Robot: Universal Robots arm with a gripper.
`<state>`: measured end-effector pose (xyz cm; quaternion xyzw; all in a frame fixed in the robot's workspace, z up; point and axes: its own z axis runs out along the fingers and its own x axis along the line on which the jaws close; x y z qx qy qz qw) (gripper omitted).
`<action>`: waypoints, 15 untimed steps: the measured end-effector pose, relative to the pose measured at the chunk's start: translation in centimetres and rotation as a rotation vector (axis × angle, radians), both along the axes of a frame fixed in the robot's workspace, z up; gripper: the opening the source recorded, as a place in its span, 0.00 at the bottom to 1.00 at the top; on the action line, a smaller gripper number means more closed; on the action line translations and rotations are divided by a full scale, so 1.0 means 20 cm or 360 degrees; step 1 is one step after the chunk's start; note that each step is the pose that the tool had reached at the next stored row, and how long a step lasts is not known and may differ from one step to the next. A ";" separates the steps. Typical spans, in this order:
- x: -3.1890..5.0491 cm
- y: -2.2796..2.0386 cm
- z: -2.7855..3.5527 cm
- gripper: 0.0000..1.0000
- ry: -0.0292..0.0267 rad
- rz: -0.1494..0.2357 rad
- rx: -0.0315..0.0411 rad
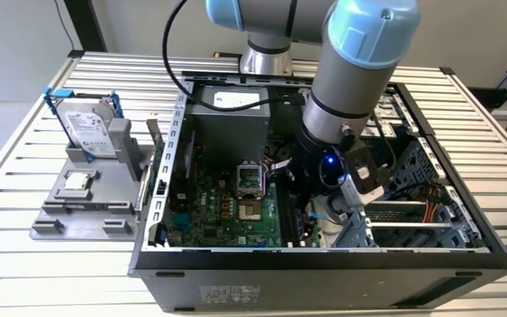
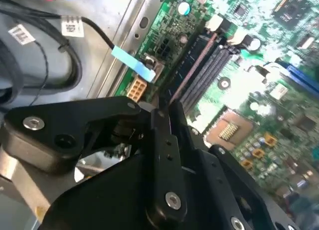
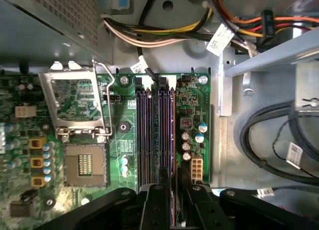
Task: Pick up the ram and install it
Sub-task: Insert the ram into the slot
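The pincer (image 3: 174, 182) sits low inside the open computer case (image 1: 161, 198), directly over the memory slots (image 3: 154, 135) of the motherboard (image 3: 75, 110). Its fingers (image 3: 155, 205) are opening, and a thin dark edge between them looks like the ram (image 3: 175, 190), let go and seen edge-on; little of it shows, so this is a judgement.

The stick's long axis runs parallel to the slots. In the exterior view the slots run from 12 to 6 o'clock and lie at 3 o'clock from the processor socket (image 1: 250, 211). The ram's edge seems to line up with the slot farthest from the socket and is already in it.

The hard drive (image 1: 86, 125) and processor chip (image 1: 77, 180) rest on the grey holder (image 1: 51, 228), at 9 o'clock from the case on the counter (image 1: 24, 165).
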<state>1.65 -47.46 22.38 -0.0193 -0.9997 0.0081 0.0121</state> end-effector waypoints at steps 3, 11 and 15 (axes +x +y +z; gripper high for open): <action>0.000 0.000 0.066 1.00 0.00002 0.0000 0.0000; 0.000 0.001 0.140 1.00 0.00061 -0.0001 -0.0008; 0.000 0.001 0.140 0.00 0.00061 -0.0001 -0.0017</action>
